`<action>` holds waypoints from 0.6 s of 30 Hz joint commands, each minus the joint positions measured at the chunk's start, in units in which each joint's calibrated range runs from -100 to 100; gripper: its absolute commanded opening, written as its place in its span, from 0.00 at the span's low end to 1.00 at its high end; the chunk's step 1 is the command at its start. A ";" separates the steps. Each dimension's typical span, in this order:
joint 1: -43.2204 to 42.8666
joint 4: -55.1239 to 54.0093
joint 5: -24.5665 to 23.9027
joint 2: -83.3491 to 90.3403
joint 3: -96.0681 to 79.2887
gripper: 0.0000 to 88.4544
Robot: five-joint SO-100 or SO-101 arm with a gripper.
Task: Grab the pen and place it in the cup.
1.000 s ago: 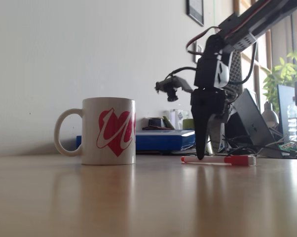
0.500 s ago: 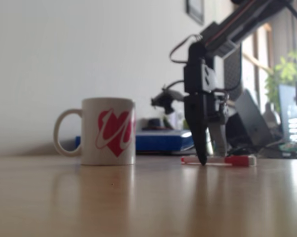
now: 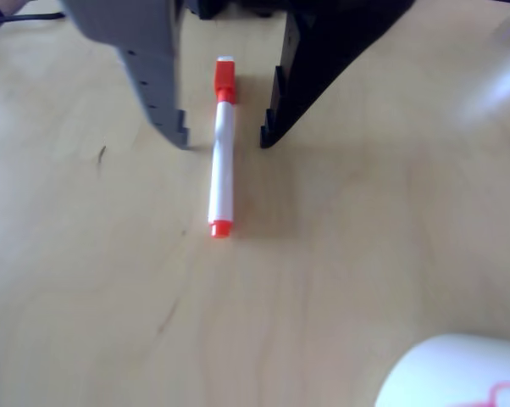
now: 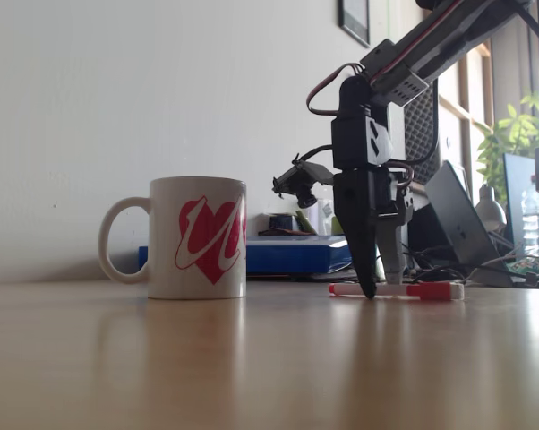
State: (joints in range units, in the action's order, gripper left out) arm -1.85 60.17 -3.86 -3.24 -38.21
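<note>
The pen (image 3: 222, 144) lies flat on the wooden table (image 3: 85, 280), red-orange cap toward the arm and small red end plug toward the cup (image 3: 458, 373), whose white rim shows at the lower right of the other view. In the fixed view the pen (image 4: 397, 290) rests well apart from the cup (image 4: 198, 237), on the right of it. The gripper (image 3: 223, 140) is open, its grey finger on one side of the barrel and its black finger on the other, neither touching it. Judgement: the step in hand is the grasp. To do it well, the fingers should close squarely across the white barrel just below the cap, with the tips kept low at the table surface so the slim pen cannot roll out or tilt as they meet. In the fixed view the gripper (image 4: 372, 291) points almost straight down, its tips at pen level, the forearm sloping up toward the upper right.
</note>
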 commanded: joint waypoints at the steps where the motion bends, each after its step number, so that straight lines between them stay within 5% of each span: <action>1: -0.12 -0.08 0.39 -0.24 0.32 0.19; 5: -0.28 -0.08 0.55 -0.16 0.23 0.17; 11: -0.62 -0.34 0.92 -0.08 0.41 0.01; 18: -0.53 -0.34 1.39 -0.08 0.14 0.01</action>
State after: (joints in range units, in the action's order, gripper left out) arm -1.99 60.17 -2.78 -3.24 -38.21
